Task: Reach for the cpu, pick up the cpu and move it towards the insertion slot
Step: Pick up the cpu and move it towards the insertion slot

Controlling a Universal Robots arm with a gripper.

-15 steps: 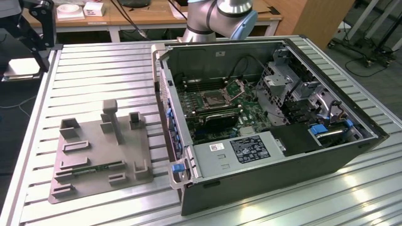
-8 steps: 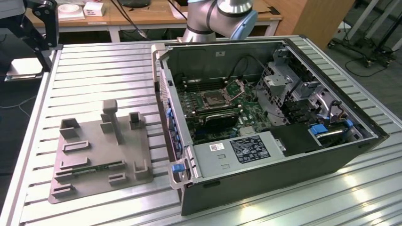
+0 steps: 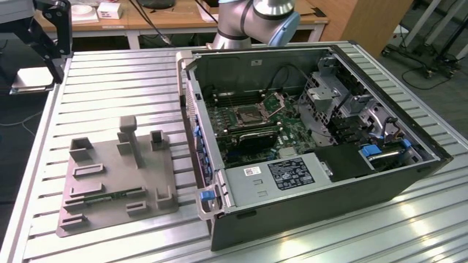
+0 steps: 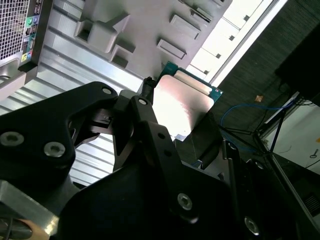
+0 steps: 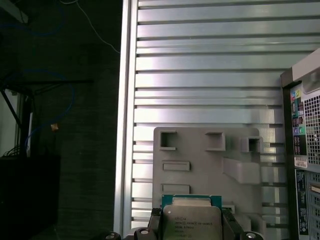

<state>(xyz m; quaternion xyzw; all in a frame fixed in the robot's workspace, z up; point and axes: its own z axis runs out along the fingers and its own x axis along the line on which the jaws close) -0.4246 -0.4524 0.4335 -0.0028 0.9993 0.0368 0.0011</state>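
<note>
Gripper (image 5: pixel 192 227): jaws closed on opposite edges of cpu (image 5: pixel 192 216), metal top plate towards the camera in both wrist views. Held above grey fixture tray (image 5: pixel 210 167) on slatted table (image 5: pixel 200 75). Computer case (image 5: pixel 305 150) off to one side. Slot (image 3: pixel 247 116) inside case, flap raised. Fingertips partly cut off.

Silver-grey cpu (image 5: pixel 192 221) with green rim, black gripper (image 4: pixel 181 113), pale grey tray (image 3: pixel 109 164), ribbed silver table (image 3: pixel 109 76)

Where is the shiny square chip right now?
In both wrist views the cpu sits gripped in the hand, up above the grey tray on the ribbed table.
</note>
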